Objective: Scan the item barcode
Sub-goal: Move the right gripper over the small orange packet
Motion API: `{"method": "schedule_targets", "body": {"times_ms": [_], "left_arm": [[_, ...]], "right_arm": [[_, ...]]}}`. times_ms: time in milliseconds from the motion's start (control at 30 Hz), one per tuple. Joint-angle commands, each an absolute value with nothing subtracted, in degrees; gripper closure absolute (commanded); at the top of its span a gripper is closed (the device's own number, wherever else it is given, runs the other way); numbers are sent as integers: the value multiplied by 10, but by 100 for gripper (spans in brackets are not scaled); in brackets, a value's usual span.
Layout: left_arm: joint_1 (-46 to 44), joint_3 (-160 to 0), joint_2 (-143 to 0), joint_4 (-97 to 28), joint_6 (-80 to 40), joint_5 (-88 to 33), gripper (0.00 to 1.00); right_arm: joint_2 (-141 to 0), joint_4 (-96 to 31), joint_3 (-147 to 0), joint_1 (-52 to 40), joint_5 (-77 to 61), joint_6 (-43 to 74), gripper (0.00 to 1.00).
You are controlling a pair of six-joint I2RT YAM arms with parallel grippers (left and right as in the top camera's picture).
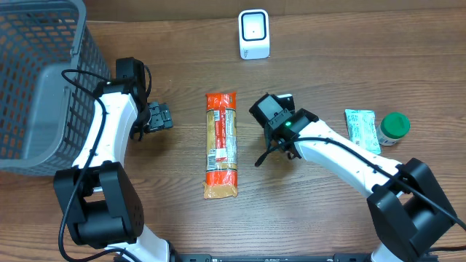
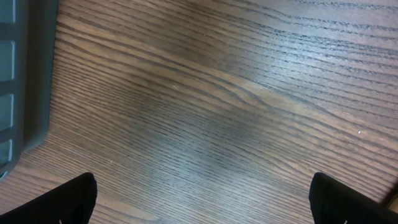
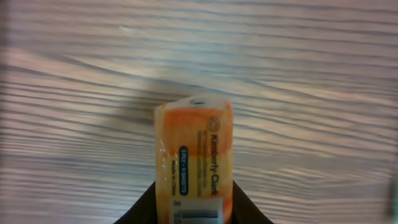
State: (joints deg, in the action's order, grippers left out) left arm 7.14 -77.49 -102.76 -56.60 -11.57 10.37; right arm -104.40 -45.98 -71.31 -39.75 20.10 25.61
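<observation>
The right hand (image 3: 196, 214) is narrow. In its wrist view the dark fingers (image 3: 140, 208) seem to press both sides of an orange Kimberly-Clark pack (image 3: 195, 149). From overhead, a long orange package (image 1: 221, 145) lies mid-surface just left of that hand; whether it is the same pack I cannot tell. The left hand (image 2: 202, 202) is spread wide over the bare wooden surface (image 2: 217, 93), beside a grey basket (image 1: 36, 80). A white scanner (image 1: 253, 34) stands at the far edge.
</observation>
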Motion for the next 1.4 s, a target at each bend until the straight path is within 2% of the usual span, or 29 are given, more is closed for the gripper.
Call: {"method": "schedule_targets", "body": {"times_ms": [0,100,167,267,333,700,933,1100,1200,1367], "left_arm": [[71,-777,-1016,-565,-107,109,0],[71,-777,-1016,-565,-107,109,0],[71,-777,-1016,-565,-107,109,0],[71,-777,-1016,-565,-107,109,0],[71,-777,-1016,-565,-107,109,0],[71,-777,-1016,-565,-107,109,0],[71,-777,-1016,-565,-107,109,0],[71,-777,-1016,-565,-107,109,0],[71,-777,-1016,-565,-107,109,0],[71,-777,-1016,-565,-107,109,0]], "right_arm": [[-1036,-449,-676,-395,288,246,73],[-1036,-427,-646,-395,300,246,73],[-1036,-409,-629,-395,299,246,67],[-1036,-398,-618,-395,284,246,55],[-1036,-395,-618,-395,266,246,43],[-989,-430,-659,-395,203,253,42],[-971,-417,-660,-395,79,250,42],[-969,-420,-662,-391,71,235,42],[-963,-425,-671,-366,-4,208,41],[-955,-442,-683,-274,-131,171,41]]}}
